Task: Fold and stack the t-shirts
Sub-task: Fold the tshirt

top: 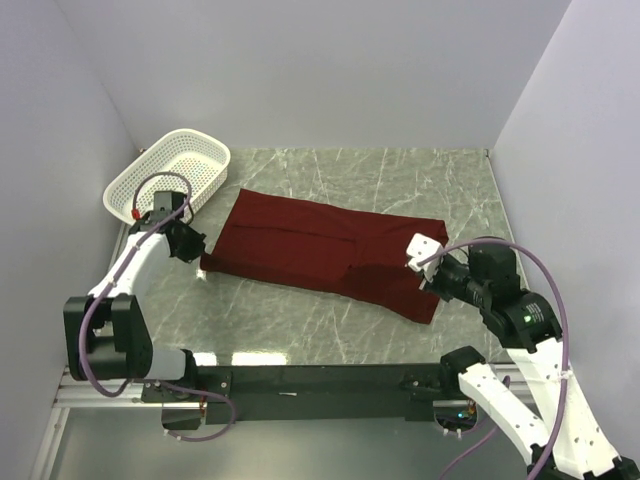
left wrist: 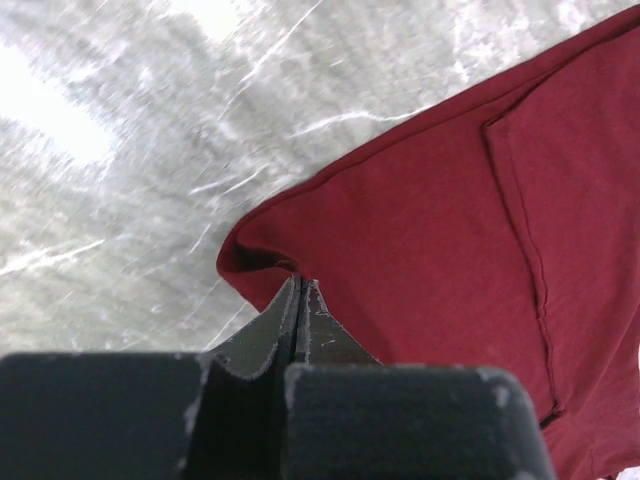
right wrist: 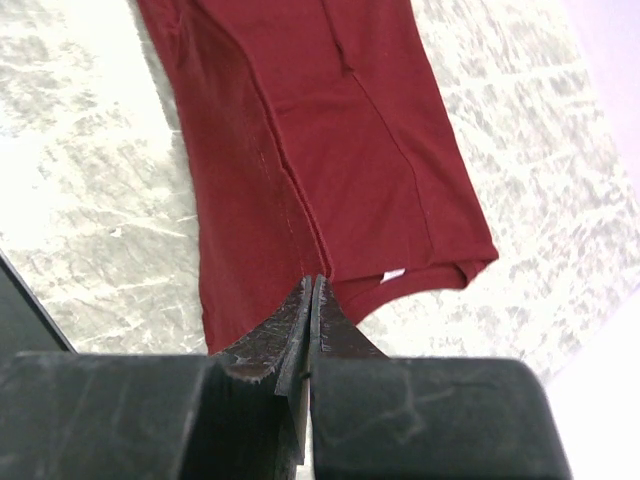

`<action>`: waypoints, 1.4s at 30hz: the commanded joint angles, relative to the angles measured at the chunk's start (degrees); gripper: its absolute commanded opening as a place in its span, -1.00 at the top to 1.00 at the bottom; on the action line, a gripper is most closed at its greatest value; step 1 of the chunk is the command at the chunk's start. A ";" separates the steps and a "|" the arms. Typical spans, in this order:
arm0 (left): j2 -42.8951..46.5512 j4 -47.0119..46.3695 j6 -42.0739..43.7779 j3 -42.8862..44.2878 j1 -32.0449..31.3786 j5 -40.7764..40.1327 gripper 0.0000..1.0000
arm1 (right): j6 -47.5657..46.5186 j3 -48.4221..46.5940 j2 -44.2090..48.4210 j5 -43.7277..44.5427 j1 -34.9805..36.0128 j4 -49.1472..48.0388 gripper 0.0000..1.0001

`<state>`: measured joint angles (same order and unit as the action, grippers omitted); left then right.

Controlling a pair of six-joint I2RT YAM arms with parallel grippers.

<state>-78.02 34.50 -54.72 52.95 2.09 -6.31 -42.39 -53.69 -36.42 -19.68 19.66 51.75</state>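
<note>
Slippage risk: my left gripper and right gripper each pinch maroon t-shirt edge at very tips; uneven lift skews fold.

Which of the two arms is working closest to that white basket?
The left arm: its fingers pinch the shirt corner beside the basket. The right arm's fingers hold the shirt's far end.

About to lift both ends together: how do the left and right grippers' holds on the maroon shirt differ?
The left gripper pinches a corner of the t-shirt, at the end beside the basket; the right gripper pinches midway along the opposite end's edge, near the white label. Cloth puckers at the left gripper's tips but rises in a ridge at the right gripper's. Both are shut on the t-shirt.
</note>
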 commanded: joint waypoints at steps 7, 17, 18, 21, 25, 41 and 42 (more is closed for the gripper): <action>-5.39 -2.60 3.04 5.59 0.28 1.38 0.99 | 1.96 -2.82 -1.89 1.31 -2.17 -2.79 1.00; -8.63 -3.74 3.39 7.25 0.29 1.12 0.99 | 0.82 -3.52 -5.23 0.26 -6.21 -4.46 1.00; -9.08 -3.74 3.30 7.78 0.29 1.12 0.99 | 0.30 -3.53 -6.02 -0.18 -6.91 -4.55 1.00; -11.54 -3.39 3.83 10.24 0.28 0.86 0.99 | -0.93 -3.61 -7.43 -2.63 -10.77 -4.99 1.00; -14.79 -3.03 4.88 13.40 0.29 0.51 0.99 | -2.34 -3.97 -9.28 -5.10 -14.21 -5.43 1.00; -25.69 -1.37 7.70 22.28 0.20 0.95 0.99 | -2.70 -6.51 -15.69 -9.84 -15.88 -9.65 1.00; -25.95 -1.37 7.78 22.37 0.20 0.86 0.99 | -2.61 -7.91 -16.22 -10.81 -15.88 -9.47 1.00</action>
<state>-103.37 33.34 -48.71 72.73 2.07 -4.38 -44.84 -57.06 -51.64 -27.77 4.23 45.36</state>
